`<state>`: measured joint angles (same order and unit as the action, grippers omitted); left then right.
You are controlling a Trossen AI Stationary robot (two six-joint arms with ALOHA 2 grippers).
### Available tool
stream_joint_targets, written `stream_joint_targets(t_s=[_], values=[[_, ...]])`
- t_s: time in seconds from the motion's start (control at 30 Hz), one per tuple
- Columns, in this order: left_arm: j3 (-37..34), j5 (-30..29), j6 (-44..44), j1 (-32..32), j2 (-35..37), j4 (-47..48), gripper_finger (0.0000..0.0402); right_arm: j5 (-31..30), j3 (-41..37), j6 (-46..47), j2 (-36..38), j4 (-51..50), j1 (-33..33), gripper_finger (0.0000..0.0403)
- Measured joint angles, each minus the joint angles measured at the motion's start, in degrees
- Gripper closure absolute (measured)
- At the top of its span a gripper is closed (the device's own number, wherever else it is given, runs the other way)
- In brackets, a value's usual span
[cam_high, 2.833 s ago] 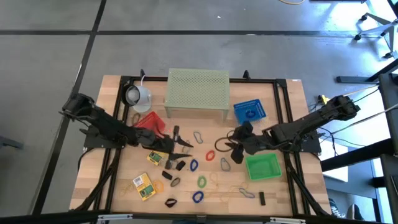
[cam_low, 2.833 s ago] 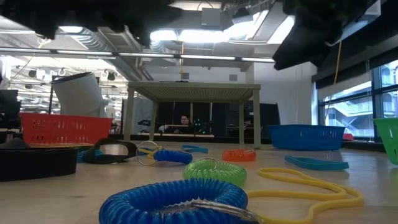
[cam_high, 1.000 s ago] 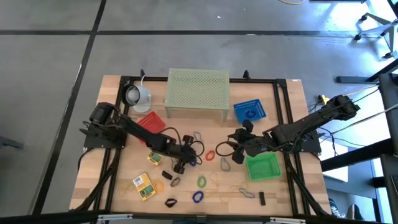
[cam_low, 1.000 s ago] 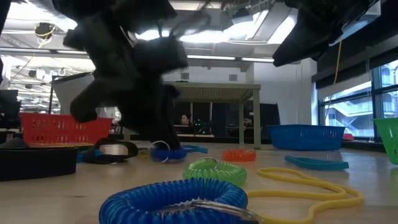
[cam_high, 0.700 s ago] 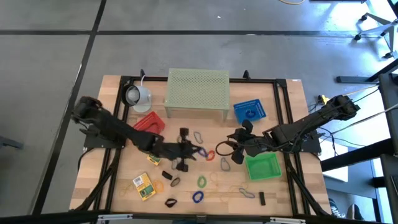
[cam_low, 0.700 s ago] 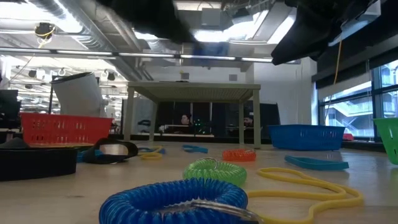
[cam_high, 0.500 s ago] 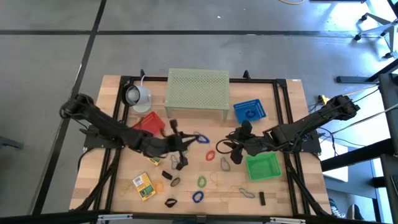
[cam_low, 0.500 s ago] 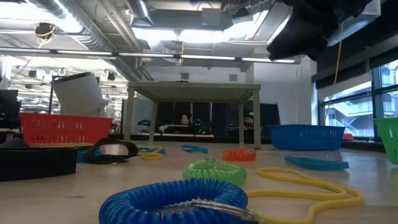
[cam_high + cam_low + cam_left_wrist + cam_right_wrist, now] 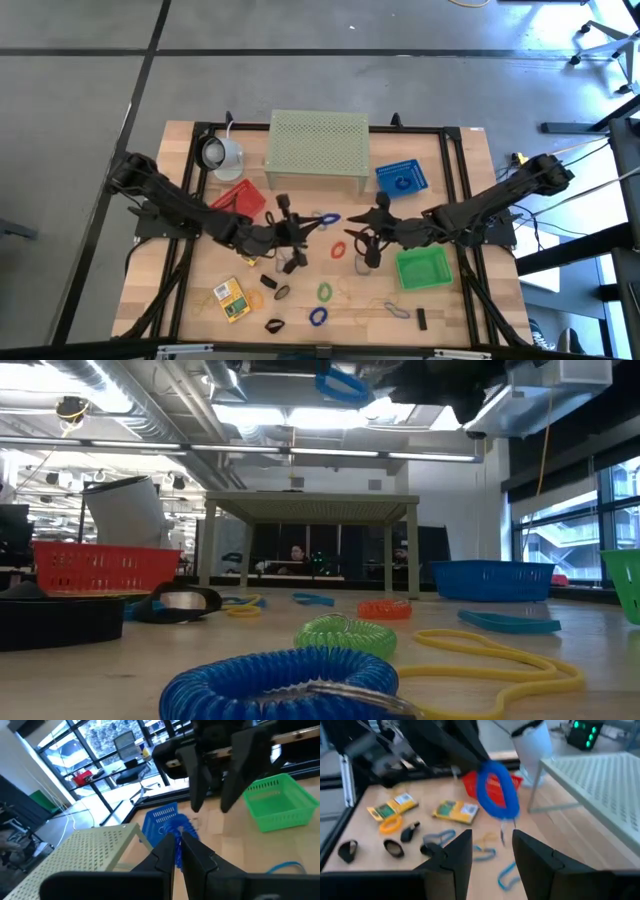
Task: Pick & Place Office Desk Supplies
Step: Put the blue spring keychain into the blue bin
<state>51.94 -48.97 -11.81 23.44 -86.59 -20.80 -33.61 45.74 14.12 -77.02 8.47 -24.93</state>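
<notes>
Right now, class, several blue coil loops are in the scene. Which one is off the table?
The blue coil loop pinched in the left gripper, held in the air facing the open right gripper. The other blue coils lie on the table or in the blue basket.

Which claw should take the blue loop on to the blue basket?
Probably the right claw: it hangs open facing the blue loop pinched in the left claw, and the blue basket lies on its side.

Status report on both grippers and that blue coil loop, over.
Left gripper shut on the blue coil loop, lifted off the table. Right gripper open, facing the loop, empty. Nothing between them.
</notes>
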Motion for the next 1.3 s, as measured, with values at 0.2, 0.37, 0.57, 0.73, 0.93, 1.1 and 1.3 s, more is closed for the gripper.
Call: stream_joint_targets(t_s=[0.2,0.37,0.57,0.73,0.93,1.1,1.3], values=[[0.0,4.3,0.6,-1.2,-0.6,0.1,0.0385,0.0,0.0,-0.6,-1.9,2.4,1.4,0.0262],[0.0,6.8,0.7,-1.0,-0.6,0.0,0.0385,0.0,0.0,0.2,-2.0,2.4,2.2,0.0262],[0.0,7.2,0.7,-0.7,-0.6,0.0,0.0385,0.0,0.0,-1.3,-1.8,2.4,2.2,0.0262],[0.0,10.8,0.5,-0.7,-0.6,-0.6,0.0385,0.0,0.0,-1.3,-1.8,2.7,2.5,0.0262],[0.1,12.6,0.5,-0.9,-0.6,-3.1,0.0384,0.0,0.0,-1.1,-1.9,3.3,2.6,0.0262],[0.1,12.6,0.5,-1.3,-0.6,-3.1,0.0384,2.5,0.0,-1.1,-1.9,3.5,2.6,0.0262],[0.1,12.6,0.5,-1.5,-0.6,-3.0,0.0384,3.2,0.0,-1.3,-2.0,4.7,2.6,0.0262]])
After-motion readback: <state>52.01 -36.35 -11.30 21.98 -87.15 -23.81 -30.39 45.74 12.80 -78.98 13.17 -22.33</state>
